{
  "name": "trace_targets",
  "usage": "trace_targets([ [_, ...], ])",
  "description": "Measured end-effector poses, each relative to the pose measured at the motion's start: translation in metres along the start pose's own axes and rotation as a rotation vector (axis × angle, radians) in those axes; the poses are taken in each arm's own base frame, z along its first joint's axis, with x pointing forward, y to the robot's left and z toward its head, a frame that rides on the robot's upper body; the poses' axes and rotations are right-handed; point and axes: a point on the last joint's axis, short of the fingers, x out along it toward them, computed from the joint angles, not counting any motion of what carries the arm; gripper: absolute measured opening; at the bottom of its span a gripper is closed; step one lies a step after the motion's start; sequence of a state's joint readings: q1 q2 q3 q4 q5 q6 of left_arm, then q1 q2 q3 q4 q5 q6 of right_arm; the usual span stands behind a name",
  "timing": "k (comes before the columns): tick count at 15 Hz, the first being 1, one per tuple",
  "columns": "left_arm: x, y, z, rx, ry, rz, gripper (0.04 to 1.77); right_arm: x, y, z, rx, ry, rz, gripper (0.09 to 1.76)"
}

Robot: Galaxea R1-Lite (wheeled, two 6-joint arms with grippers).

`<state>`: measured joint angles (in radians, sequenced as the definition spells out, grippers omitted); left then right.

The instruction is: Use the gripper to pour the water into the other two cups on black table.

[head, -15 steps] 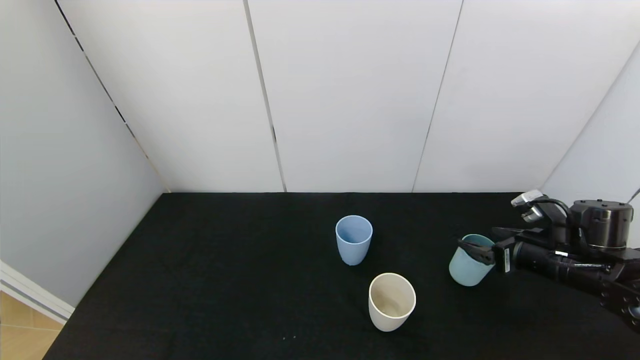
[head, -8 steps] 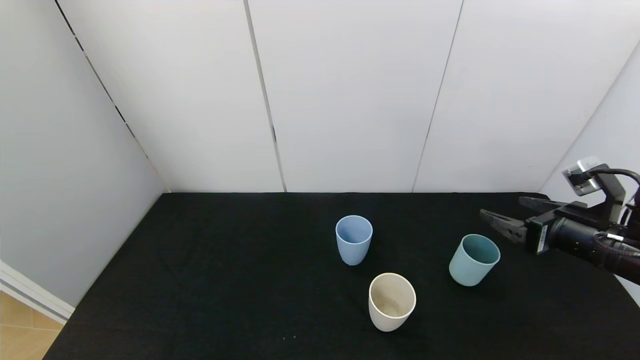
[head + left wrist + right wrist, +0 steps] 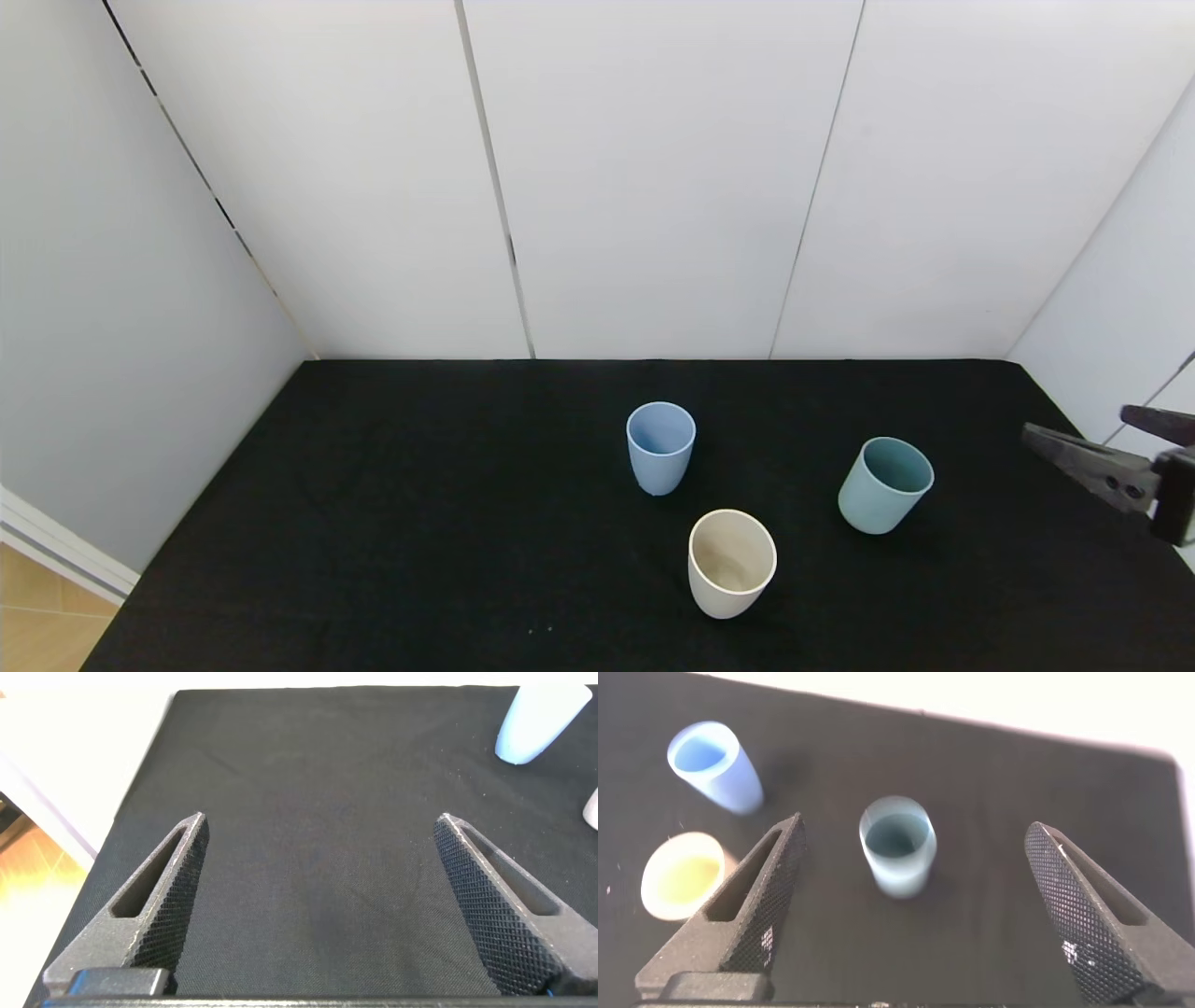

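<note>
Head view high, facing down; wrist views low; all share black table (image 3: pixel 420 523).

Right end effector (image 3: pixel 915 905): 2 thin black tapered fingers (image 3: pixel 757 905), cross-hatched pads, slotted sides.

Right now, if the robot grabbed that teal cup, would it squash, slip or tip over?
The teal cup looks like rigid matte plastic, so it probably wouldn't squash. Its smooth wall narrows toward the base, so a loose grip might slide. Standing upright on the cloth-like black table on a narrow foot, it could tip if nudged high.
</note>
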<state>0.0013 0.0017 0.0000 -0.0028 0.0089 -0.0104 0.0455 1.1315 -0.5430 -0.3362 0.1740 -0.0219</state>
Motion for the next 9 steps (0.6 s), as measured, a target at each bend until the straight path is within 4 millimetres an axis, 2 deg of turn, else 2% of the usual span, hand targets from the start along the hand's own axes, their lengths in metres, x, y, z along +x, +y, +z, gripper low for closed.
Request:
trace_targets([
  [5, 0.000, 0.000, 0.000, 0.000, 0.000, 0.000, 1.72, -0.086, 0.012, -0.023, 0.051, 0.051, -0.147, 1.70],
  [9, 0.000, 0.000, 0.000, 0.000, 0.000, 0.000, 1.72, -0.143, 0.022, -0.050, 0.070, -0.004, -0.241, 1.70],
])
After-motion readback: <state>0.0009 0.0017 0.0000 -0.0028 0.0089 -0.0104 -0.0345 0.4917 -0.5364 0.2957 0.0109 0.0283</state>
